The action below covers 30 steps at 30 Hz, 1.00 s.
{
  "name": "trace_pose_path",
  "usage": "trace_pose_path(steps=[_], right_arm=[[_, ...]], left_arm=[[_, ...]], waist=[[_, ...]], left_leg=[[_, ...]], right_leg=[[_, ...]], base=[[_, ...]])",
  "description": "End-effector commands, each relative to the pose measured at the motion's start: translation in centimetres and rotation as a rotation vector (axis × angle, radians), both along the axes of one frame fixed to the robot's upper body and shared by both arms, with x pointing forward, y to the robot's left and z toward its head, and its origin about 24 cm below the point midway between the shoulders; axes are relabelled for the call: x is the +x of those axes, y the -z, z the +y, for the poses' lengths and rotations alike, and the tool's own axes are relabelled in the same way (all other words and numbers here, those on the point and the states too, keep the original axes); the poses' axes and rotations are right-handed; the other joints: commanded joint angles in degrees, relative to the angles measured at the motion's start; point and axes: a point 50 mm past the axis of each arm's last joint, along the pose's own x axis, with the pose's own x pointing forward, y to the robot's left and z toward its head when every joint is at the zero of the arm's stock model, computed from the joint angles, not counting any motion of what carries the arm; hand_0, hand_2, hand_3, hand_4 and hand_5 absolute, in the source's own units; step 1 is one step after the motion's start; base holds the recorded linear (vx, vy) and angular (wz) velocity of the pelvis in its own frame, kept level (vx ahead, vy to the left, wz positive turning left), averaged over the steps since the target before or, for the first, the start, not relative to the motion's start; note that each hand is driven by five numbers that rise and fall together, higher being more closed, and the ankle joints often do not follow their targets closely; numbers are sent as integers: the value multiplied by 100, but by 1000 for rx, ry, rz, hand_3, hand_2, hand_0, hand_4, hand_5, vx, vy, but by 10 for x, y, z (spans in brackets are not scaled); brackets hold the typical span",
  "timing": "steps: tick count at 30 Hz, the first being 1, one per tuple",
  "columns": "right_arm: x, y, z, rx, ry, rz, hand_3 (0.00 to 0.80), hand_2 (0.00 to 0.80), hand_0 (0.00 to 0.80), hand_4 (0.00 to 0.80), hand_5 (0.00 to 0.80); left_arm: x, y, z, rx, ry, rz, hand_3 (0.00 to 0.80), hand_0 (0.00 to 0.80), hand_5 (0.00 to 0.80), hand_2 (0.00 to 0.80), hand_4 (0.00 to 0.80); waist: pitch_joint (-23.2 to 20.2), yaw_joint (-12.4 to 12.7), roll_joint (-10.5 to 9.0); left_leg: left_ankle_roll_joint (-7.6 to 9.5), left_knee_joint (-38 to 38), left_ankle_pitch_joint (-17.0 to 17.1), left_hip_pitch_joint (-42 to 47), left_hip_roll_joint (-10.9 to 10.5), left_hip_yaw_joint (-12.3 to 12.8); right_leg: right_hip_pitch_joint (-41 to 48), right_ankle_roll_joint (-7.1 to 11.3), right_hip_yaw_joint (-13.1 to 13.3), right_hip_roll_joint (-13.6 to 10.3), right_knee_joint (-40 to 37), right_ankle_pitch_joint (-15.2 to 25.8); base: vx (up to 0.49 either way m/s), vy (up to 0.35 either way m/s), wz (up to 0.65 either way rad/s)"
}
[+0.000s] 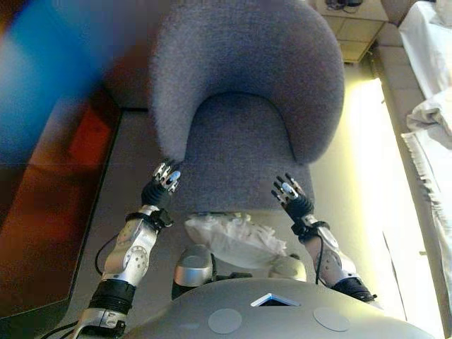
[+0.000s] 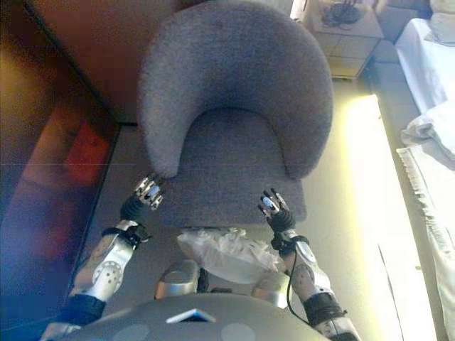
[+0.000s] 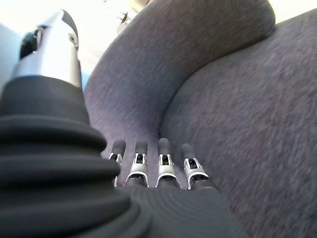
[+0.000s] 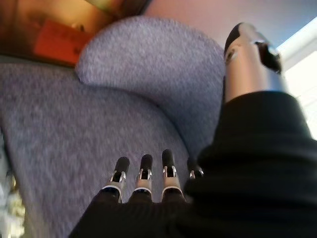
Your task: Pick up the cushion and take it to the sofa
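A grey upholstered armchair [image 1: 247, 78] with a curved back stands right before me, its seat [image 1: 236, 166] bare. A white crumpled cushion-like thing [image 1: 233, 239] lies low between my two arms, at the seat's front edge, close to my body; neither hand touches it. My left hand [image 1: 164, 182] is open with straight fingers at the seat's front left corner, by the armrest [image 3: 143, 74]. My right hand [image 1: 289, 194] is open with straight fingers over the seat's front right part [image 4: 74, 119].
A dark wooden piece of furniture [image 1: 49, 212] stands along the left. A white bed [image 1: 431, 113] runs along the right, past a strip of floor [image 1: 367, 183]. A pale bedside table [image 1: 353, 21] stands behind the chair at the upper right.
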Motion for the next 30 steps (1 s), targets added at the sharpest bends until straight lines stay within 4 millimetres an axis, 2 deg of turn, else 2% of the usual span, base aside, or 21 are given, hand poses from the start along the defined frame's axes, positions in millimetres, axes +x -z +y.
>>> trace_pose_path(steps=[1,4,6,8,10,11,12,14,19,22,26,30], right_arm=[[22,-21,-14,8,17,-126,0,0,0,0,0],[23,-20,-12,13,-22,-118,0,0,0,0,0],[24,-18,-12,-2,-54,-97,0,0,0,0,0],[28,-20,-11,-23,-91,-100,0,0,0,0,0],[30,-23,-13,-91,-107,-112,0,0,0,0,0],[31,-24,-16,-131,-102,-120,0,0,0,0,0],[31,-25,-17,-144,-101,-124,0,0,0,0,0],[31,-25,-25,-239,-103,-132,0,0,0,0,0],[29,-23,-35,-507,-195,-126,0,0,0,0,0],[32,-25,-38,-682,-244,-135,0,0,0,0,0],[40,-25,-38,-876,-341,-141,0,0,0,0,0],[45,-21,-34,-950,-431,-119,0,0,0,0,0]], left_arm=[[10,-21,-6,-31,-3,-121,0,0,0,0,0],[6,-19,0,-24,-39,-107,0,0,0,0,0],[2,-17,6,-24,-69,-94,0,0,0,0,0],[-1,-14,6,-48,-98,-78,0,0,0,0,0],[-2,-12,3,-46,-105,-64,0,0,0,0,0],[0,-10,-1,-40,-92,-51,0,0,0,0,0],[2,-10,-3,-38,-85,-49,0,0,0,0,0],[7,-8,-7,-22,-48,-36,0,0,0,0,0],[11,-3,-6,-39,-51,-16,0,0,0,0,0],[11,-1,-4,-35,-42,-10,0,0,0,0,0],[15,-1,-3,-24,-28,-14,0,0,0,0,0],[19,-1,0,-8,-39,-17,0,0,0,0,0]], waist=[[136,-47,275],[86,-44,247],[56,22,255],[23,26,248],[16,16,254],[8,-9,271],[5,-20,278],[-29,-106,349],[-126,-214,447],[-113,-248,467],[-25,-193,485],[130,-80,497]], left_leg=[[-88,292,-426,67,289,-555],[-216,325,-424,120,557,-617],[-326,356,-358,154,806,-625],[-373,311,-271,282,964,-599],[-430,336,-111,289,1125,-521],[-474,366,50,247,1230,-363],[-489,368,90,230,1254,-327],[-541,205,209,285,1375,-8],[-592,-136,248,493,1344,91],[-598,-80,199,543,1294,269],[-594,-44,122,507,1220,226],[-596,166,34,296,1187,140]], right_leg=[[-218,238,12,54,-122,1091],[-160,265,92,128,-78,928],[-31,268,-91,266,-34,632],[19,268,-107,384,50,471],[107,177,-168,506,82,310],[176,129,-323,526,70,289],[195,120,-382,526,61,287],[263,104,-686,485,100,242],[283,145,-813,417,144,230],[329,160,-918,334,187,264],[266,203,-948,194,274,313],[119,223,-961,38,434,318]], base=[[149,-243,61],[118,-235,7],[92,-182,-7],[95,-110,-2],[70,-66,1],[24,-43,10],[6,-37,22],[17,-3,36],[40,38,29],[63,29,20],[27,36,18],[-4,17,5]])
